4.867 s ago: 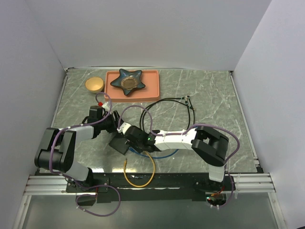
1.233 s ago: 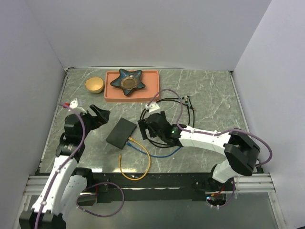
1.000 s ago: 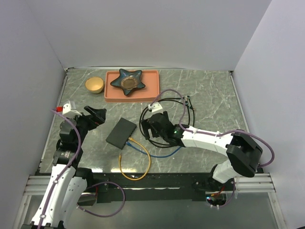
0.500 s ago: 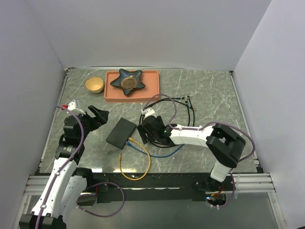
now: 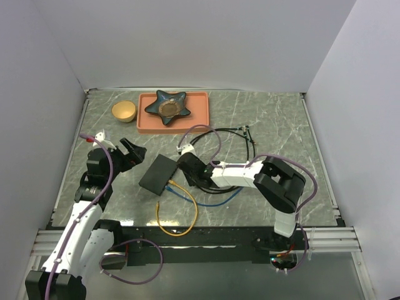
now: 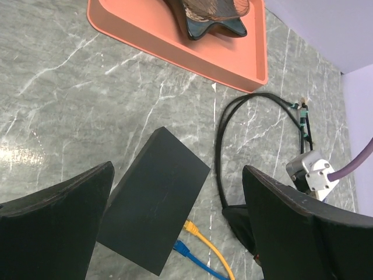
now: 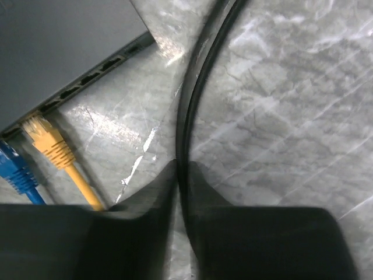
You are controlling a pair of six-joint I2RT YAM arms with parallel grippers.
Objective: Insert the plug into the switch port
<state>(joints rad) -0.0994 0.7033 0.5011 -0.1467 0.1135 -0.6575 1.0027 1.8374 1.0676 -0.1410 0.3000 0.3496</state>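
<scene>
The switch port (image 5: 158, 173) is a flat black box lying on the marble table. A yellow plug (image 7: 46, 140) and a blue plug (image 7: 14, 169) sit in its socket row (image 7: 87, 79). My right gripper (image 7: 182, 169) is low on the table just right of the box, shut on the black cable (image 7: 198, 76), which runs up between its fingers. That cable loops back to its small tagged plug end (image 6: 302, 111). My left gripper (image 6: 178, 169) hangs open to the left of the switch port (image 6: 154, 224), holding nothing.
An orange-pink tray (image 5: 199, 112) with a blue star-shaped dish (image 5: 167, 105) stands at the back, a yellow bowl (image 5: 124, 110) to its left. A yellow cable (image 5: 178, 215) and a blue cable (image 5: 209, 201) trail toward the near edge.
My right gripper moved right, away from the switch port, and stayed closed. My left gripper rose and opened wider, shifting left.
</scene>
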